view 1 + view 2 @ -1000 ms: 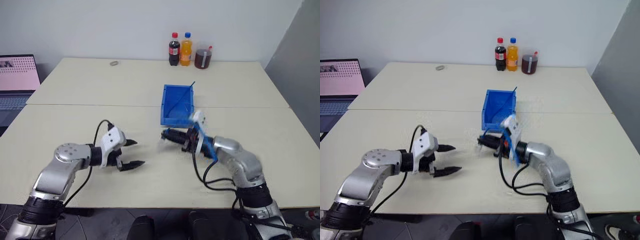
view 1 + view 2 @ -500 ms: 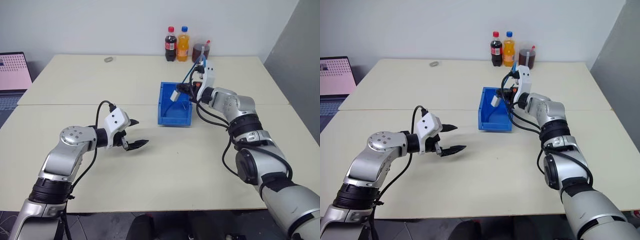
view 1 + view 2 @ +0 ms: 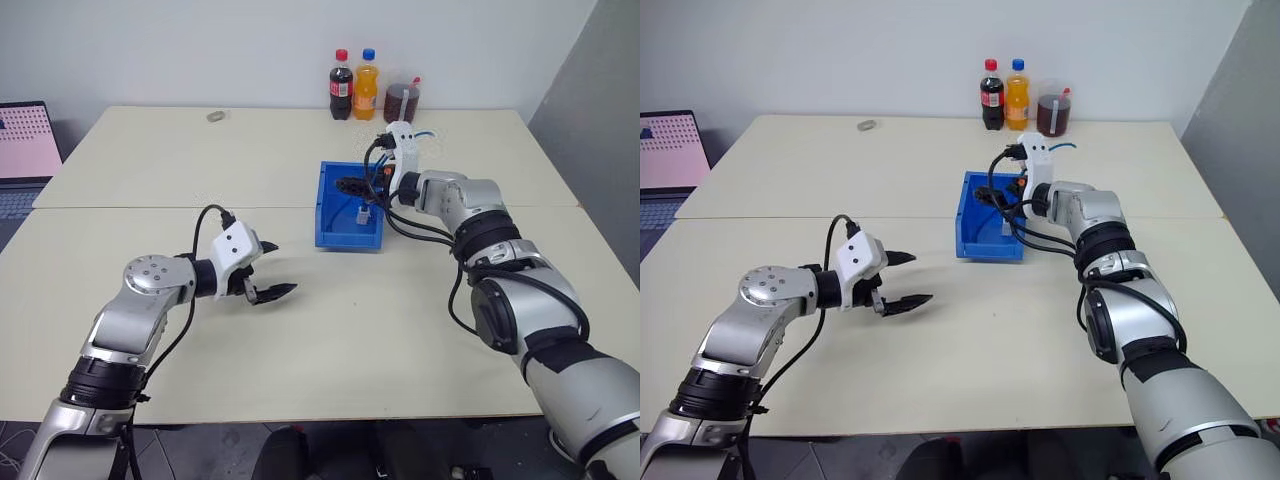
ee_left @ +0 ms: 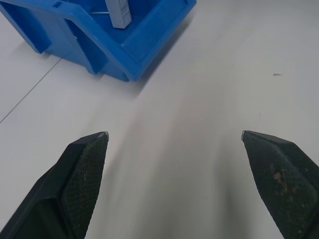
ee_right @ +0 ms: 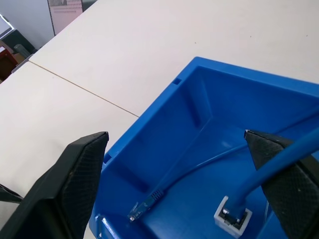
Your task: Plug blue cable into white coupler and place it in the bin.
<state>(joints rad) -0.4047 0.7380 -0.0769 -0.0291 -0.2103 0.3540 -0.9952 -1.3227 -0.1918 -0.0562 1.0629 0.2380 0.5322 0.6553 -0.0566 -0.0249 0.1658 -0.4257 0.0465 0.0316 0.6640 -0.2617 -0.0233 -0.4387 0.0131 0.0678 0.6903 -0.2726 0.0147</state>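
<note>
The bright-blue bin stands near the middle of the table. On its floor lies the white coupler, also visible in the head view, with the blue cable plugged into it. From there the cable rises out of the bin and crosses one finger of my right gripper. That gripper hovers over the bin, open and gripping nothing. My left gripper is open and empty over bare table in front of the bin, to its left.
A thin dark-blue strand with a plug at its end lies slanted inside the bin. Two bottles and a dark cup stand at the far edge, with a small grey ring at the far left. A laptop sits off the table's left side.
My right arm swung from the near table up over the bin with cable and coupler, then opened; the coupler now lies in the bin. The left gripper moved a little toward the far side of the table.
</note>
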